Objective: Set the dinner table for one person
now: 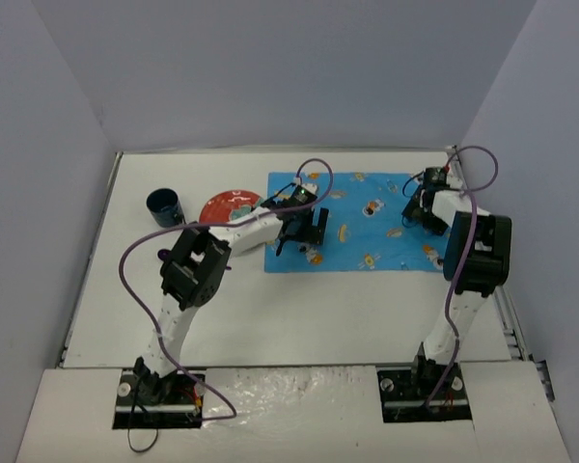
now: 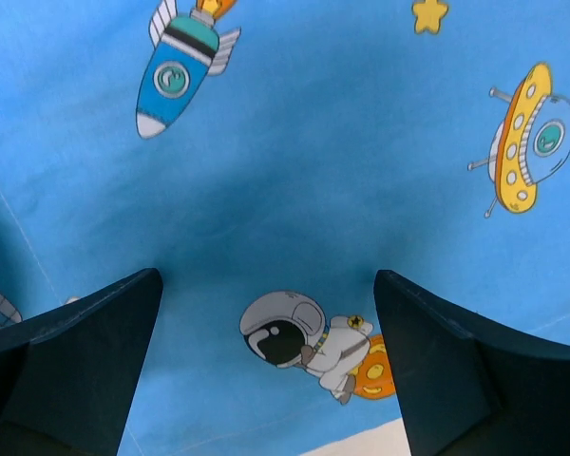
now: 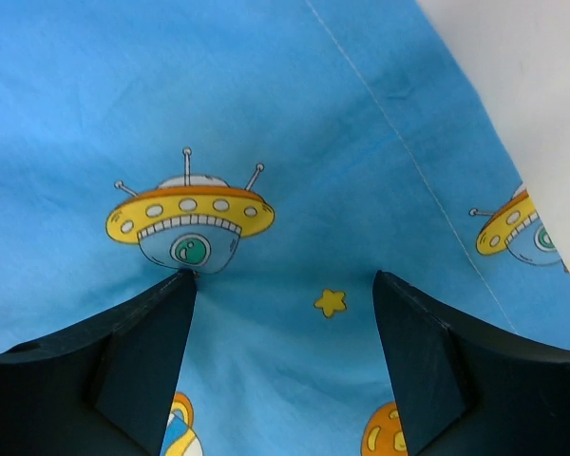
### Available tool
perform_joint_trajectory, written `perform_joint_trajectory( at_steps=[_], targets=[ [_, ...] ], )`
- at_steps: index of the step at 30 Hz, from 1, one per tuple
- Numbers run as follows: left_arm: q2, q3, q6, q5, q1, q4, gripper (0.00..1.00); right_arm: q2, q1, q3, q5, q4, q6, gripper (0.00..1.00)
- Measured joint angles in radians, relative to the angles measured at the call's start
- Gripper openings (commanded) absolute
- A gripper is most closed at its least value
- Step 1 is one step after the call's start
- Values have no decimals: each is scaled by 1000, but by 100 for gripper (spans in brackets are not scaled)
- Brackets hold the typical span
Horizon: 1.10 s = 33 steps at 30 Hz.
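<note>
A bright-blue cartoon-print cloth mat (image 1: 367, 207) lies flat on the white dinner table (image 1: 270, 309), at the back middle to right. A red plate (image 1: 224, 206) and a dark blue cup (image 1: 164, 206) stand left of the mat. My left gripper (image 1: 304, 236) is open over the mat's left part; its wrist view shows the mat (image 2: 342, 142) with an astronaut print between the fingers (image 2: 85, 361). My right gripper (image 1: 427, 214) is open over the mat's right part, close to the cloth (image 3: 285, 123), with nothing between the fingers (image 3: 133, 361).
Grey walls close in the table on three sides. A small dark object (image 1: 164, 254) lies on the table beside the left arm. A metal rail (image 1: 510, 318) runs along the right edge. A purple cable (image 1: 140, 251) loops off each arm.
</note>
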Motion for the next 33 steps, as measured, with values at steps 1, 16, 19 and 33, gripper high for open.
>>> perform_joint_trajectory(
  at_steps=[1, 16, 19, 33],
  targets=[
    [12, 18, -4, 2, 4, 3, 91, 21, -2, 28, 0, 6, -7, 73],
    [247, 382, -36, 8, 37, -13, 92, 233, -62, 328, -5, 31, -99, 73],
    [265, 413, -39, 22, 45, -14, 92, 244, -67, 351, -19, 28, -120, 73],
    [47, 338, 42, 12, 92, -163, 97, -69, 67, 167, -47, -17, -139, 89]
  ],
)
